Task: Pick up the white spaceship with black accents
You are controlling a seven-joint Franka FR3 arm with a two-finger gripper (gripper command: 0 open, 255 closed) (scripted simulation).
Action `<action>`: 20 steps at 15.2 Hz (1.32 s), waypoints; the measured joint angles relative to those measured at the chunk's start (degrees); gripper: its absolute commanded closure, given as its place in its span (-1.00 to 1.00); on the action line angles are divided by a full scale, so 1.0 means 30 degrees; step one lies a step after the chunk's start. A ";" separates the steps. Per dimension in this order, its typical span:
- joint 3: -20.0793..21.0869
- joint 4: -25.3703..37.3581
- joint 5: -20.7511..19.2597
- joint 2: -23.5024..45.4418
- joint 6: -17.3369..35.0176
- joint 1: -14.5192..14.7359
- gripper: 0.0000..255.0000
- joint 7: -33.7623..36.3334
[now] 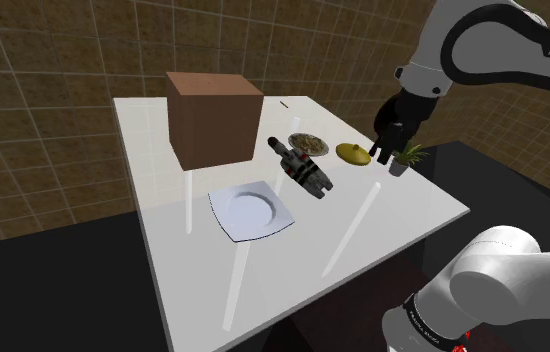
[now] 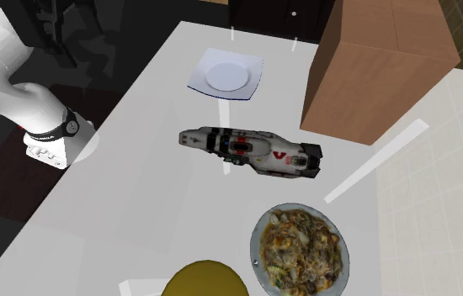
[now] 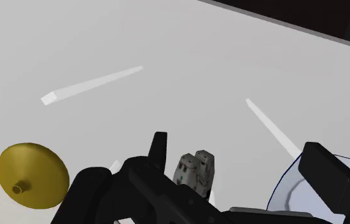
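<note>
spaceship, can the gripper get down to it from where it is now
Probably yes: the spaceship lies uncovered on the table, apart from the box and plate, and the gripper hangs above the table with fingers open.

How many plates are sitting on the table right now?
2. An empty white square plate beside the brown box; a round food-filled plate near the white-and-black spaceship. The box may hide more.
</note>
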 measured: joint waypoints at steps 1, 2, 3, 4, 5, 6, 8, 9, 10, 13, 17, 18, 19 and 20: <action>0.0000 0.0000 0.0000 0.0000 0.0000 0.0000 -1.00 0.0000; -0.0013 0.0056 0.0029 0.0350 0.0274 0.0009 -1.00 0.0016; -0.0066 0.0262 0.0049 0.0891 0.0595 0.0007 -1.00 -0.0007; -0.0121 0.0292 0.0082 0.1533 0.1159 0.0013 -1.00 -0.0012; -0.0142 0.0518 0.0150 0.2274 0.1658 0.0039 -1.00 0.0010; -0.0163 0.0814 0.0216 0.3045 0.2106 0.0065 -1.00 0.0021; -0.0292 0.1615 0.0312 0.4507 0.2735 0.0076 -1.00 -0.0079; -0.0427 0.1855 0.0315 0.5357 0.3297 0.0044 -1.00 -0.0207; -0.0493 0.2092 0.0368 0.6035 0.3714 0.0050 -1.00 -0.0263; -0.0632 0.3499 0.0606 0.8549 0.4766 0.0104 -1.00 -0.0403; -0.0814 0.5379 0.0986 1.1617 0.5847 0.0143 -1.00 -0.0698; -0.0880 0.5789 0.1073 1.2282 0.6066 0.0121 -1.00 -0.0824; -0.0922 0.6420 0.1186 1.3052 0.6181 0.0117 -1.00 -0.0917; -0.0948 0.6950 0.1303 1.3835 0.6401 0.0118 -1.00 -0.1002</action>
